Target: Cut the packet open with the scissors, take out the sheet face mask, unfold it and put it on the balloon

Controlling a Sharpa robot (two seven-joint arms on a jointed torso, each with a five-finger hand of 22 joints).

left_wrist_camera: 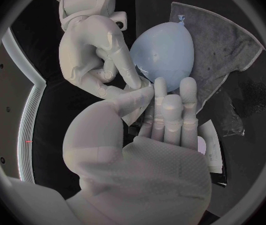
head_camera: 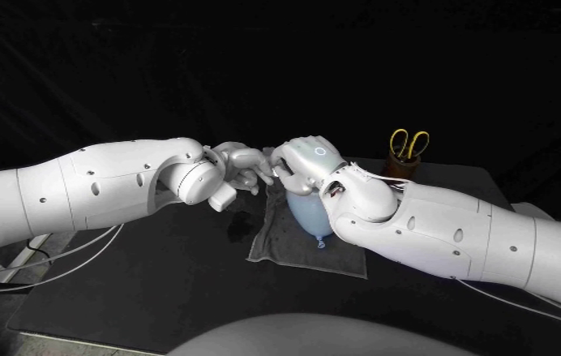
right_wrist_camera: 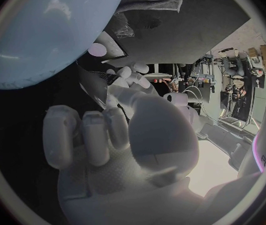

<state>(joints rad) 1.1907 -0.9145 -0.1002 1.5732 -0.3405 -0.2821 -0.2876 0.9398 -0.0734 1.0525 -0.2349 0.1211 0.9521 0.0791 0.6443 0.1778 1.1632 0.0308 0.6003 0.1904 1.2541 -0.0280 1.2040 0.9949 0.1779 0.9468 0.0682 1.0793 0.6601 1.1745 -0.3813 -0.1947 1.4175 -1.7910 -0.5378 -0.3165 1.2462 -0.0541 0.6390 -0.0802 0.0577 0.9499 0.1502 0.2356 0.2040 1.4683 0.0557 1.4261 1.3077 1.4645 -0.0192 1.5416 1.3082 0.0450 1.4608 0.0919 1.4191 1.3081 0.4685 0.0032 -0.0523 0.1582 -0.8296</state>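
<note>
1. The left arm comes in from the left edge, and the left hand [head_camera: 242, 165] is raised over the black worktop [head_camera: 164, 279], reaching toward the middle.
2. In the left wrist view, the left hand's fingers [left_wrist_camera: 172, 112] stand straight and close together. The thumb stretches out sideways toward the other hand.
3. A pale, thin sheet face mask [left_wrist_camera: 135, 114] drapes between that thumb and the fingers and is clamped there. It is up in the air, above the round end of the balloon.
4. The packet [left_wrist_camera: 212, 152] lies flat on the worktop below the left wrist, just beside the cloth and apart from both hands.
5. A grey cloth [head_camera: 286, 252] is spread on the middle of the worktop. The pale blue balloon [head_camera: 306, 215] lies on it with its knot pointing toward the robot.
6. The right hand [head_camera: 306, 160] meets the left one fingertip to fingertip, just above the balloon.
7. The right hand's thumb and one finger close on the edge of the same mask. In the right wrist view, its other fingers [right_wrist_camera: 82, 135] are curled into the palm.
8. At the far right, well apart from the hands, yellow-handled scissors [head_camera: 408, 141] stand handles-up in a brown cup [head_camera: 404, 167] near the back edge of the worktop.
</note>
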